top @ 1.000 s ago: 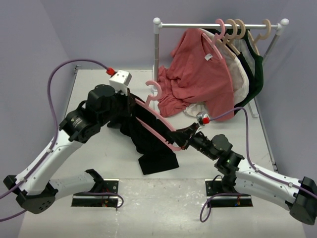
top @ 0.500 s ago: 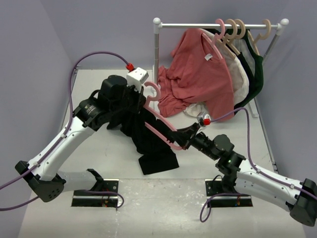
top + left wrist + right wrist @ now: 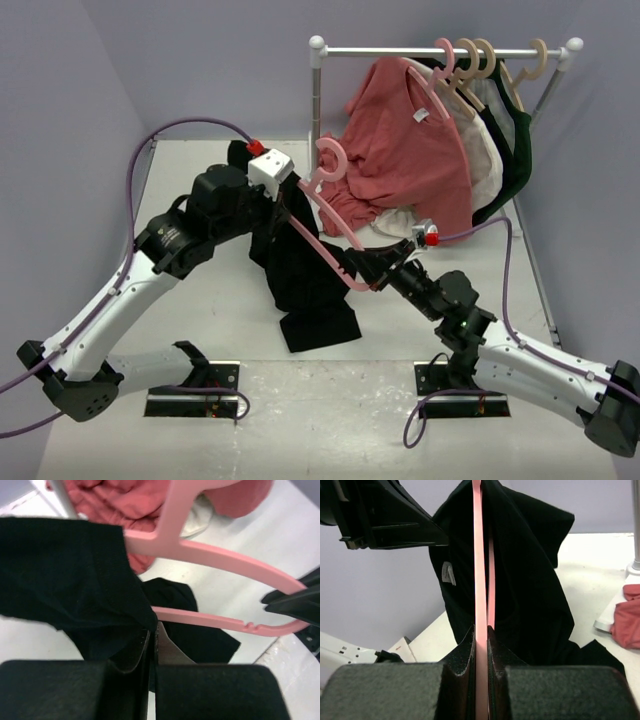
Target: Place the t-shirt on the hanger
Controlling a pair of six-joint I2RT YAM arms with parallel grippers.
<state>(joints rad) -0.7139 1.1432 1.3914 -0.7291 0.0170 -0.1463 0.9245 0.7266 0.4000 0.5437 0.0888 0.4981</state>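
The black t-shirt (image 3: 300, 285) hangs from my left gripper (image 3: 283, 212), which is shut on a fold of its cloth (image 3: 65, 580) above the table's middle. Its lower end trails onto the table. The pink hanger (image 3: 327, 222) slants up through the cloth, with its hook (image 3: 331, 158) near the rack post. One end of the hanger (image 3: 478, 555) is clamped in my right gripper (image 3: 377, 272), which is shut on it. In the right wrist view the t-shirt (image 3: 530, 570) drapes around the hanger's arm. The left wrist view shows the hanger's frame (image 3: 220, 560) passing under the cloth.
A white clothes rack (image 3: 316, 95) stands at the back right. It carries a salmon-red shirt (image 3: 410, 150) on a pink hanger, beige hangers (image 3: 490, 60), a white garment and a dark green garment (image 3: 520, 140). The red shirt's hem lies close behind the held hanger.
My left arm has moved the t-shirt's top only slightly. The hanger's hook has risen and swung right. The right gripper has shifted slightly.
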